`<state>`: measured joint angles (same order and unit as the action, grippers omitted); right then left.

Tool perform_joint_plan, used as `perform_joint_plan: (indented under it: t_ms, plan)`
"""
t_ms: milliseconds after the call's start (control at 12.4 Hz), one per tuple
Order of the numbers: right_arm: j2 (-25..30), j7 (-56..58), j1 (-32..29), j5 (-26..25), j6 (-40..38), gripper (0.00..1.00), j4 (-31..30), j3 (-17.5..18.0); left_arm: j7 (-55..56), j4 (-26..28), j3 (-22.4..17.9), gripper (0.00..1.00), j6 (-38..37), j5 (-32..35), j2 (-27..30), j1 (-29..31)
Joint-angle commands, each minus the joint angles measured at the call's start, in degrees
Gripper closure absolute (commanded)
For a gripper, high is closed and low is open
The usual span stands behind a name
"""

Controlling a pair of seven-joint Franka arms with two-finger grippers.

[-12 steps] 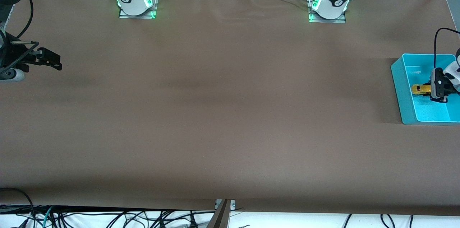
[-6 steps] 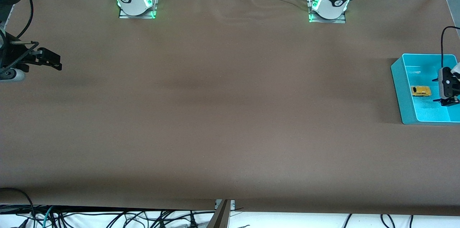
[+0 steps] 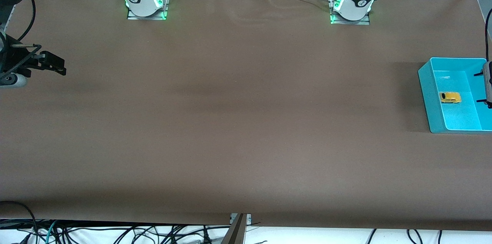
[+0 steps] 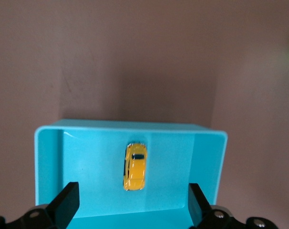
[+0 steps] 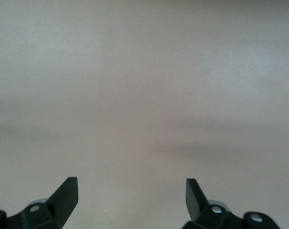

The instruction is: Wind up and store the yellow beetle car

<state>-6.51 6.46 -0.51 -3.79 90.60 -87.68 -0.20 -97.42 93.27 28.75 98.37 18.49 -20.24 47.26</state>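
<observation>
Now the brown tabletop (image 3: 238, 121) carries only one container, a teal bin (image 3: 426, 94) at the left arm's end, and the change of the last second lies there. A second ago the left gripper (image 3: 485, 87) was down in the bin with the yellow beetle car (image 3: 450, 97) between its fingers; half a second ago it had let go and lifted clear of it; now it has drawn up and back toward the table's edge, so that only a sliver of it shows at the border of the front view. The car has not moved since its release. It rests on its wheels on the bin floor, close to the wall that faces the middle of the table, touching nothing but the floor.

Judged from this, the storing is done, and all that seems left is for the arm to withdraw.

From the left wrist view the left fingers (image 4: 67, 204) stand spread wide, over the bin, holding and touching nothing, the car (image 4: 135, 166) lying well below and between them.

Over bare tabletop at its own end, the right gripper (image 3: 54, 65) waits, its fingers (image 5: 64, 196) equally wide apart and empty.
</observation>
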Motion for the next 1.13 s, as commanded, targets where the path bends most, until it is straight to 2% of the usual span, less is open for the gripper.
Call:
perform_joint_plan:
  t_ms: [0,161,322,483,564,644,886,1047]
  plan:
    - [-0.44,-0.31,-0.28,0.8,-0.86,0.0,1.28,0.12,11.86,-3.53,5.85,0.0,-3.27,-1.95,-1.03,0.11]
    - [-0.44,-0.31,-0.37,0.8,-0.86,0.0,1.2,0.12,21.44,-4.41,10.43,0.0,-5.28,-3.45,-1.03,0.11]
    - [-0.44,-0.31,-0.37,0.8,-0.78,0.0,1.2,0.12,31.54,-7.13,12.28,0.0,-8.1,-7.22,-1.03,0.11]
    - [-0.44,-0.31,-0.37,0.8,-0.78,0.0,1.28,0.12,38.5,-9.33,15.27,0.0,-10.12,-7.59,-0.86,-0.68]
    - [-0.44,-0.31,-0.37,0.8,-0.78,0.0,1.2,0.12,42.71,-9.42,15.02,0.0,-10.83,-7.85,0.97,-3.2]
    - [-0.44,-0.31,-0.37,0.89,-0.69,0.0,1.28,0.12,47.02,-9.6,14.06,0.0,-11.88,-7.94,2.12,-6.8]
    - [-0.44,-0.31,-0.46,0.8,-0.69,0.0,1.28,0.12,57.23,-9.69,7.31,0.0,-12.85,-11.88,5.12,-14.46]
    - [-0.44,-0.31,-0.46,0.8,-0.69,0.0,1.2,0.12,63.38,-9.51,-0.49,0.0,-12.85,-16.1,6.87,-20.95]
